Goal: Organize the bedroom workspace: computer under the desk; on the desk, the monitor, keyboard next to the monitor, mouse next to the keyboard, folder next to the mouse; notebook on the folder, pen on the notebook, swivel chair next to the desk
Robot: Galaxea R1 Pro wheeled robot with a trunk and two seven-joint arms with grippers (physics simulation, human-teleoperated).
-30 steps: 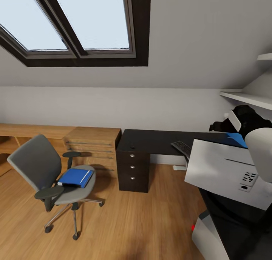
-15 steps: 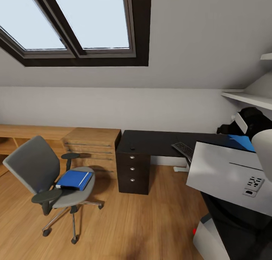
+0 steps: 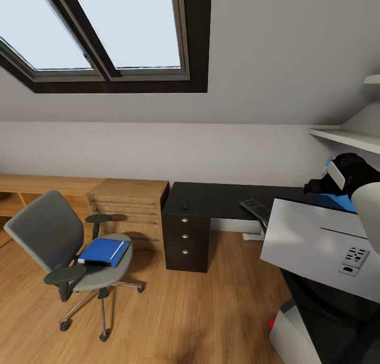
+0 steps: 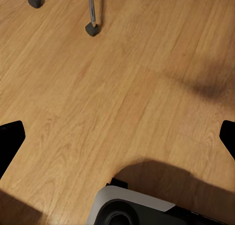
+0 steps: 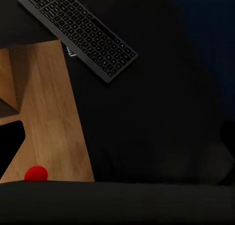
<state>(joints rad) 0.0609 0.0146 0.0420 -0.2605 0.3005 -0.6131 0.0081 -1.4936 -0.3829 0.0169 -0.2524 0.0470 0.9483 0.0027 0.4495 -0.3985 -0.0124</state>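
The left gripper point(image 4: 117, 137) hangs over bare wooden floor point(image 4: 122, 78), its dark fingertips point(image 4: 11, 137) spread wide, holding nothing. The right gripper's fingers are lost in darkness above the black desk point(image 5: 161, 102), so its state cannot be told. Over the last second the view slid slightly, then settled, suggesting the base has stopped. The blue folder point(image 3: 104, 250) lies on the grey swivel chair point(image 3: 50, 232), well apart from the desk's left edge; the dark keyboard point(image 5: 76, 32) rests near the desk's front edge.
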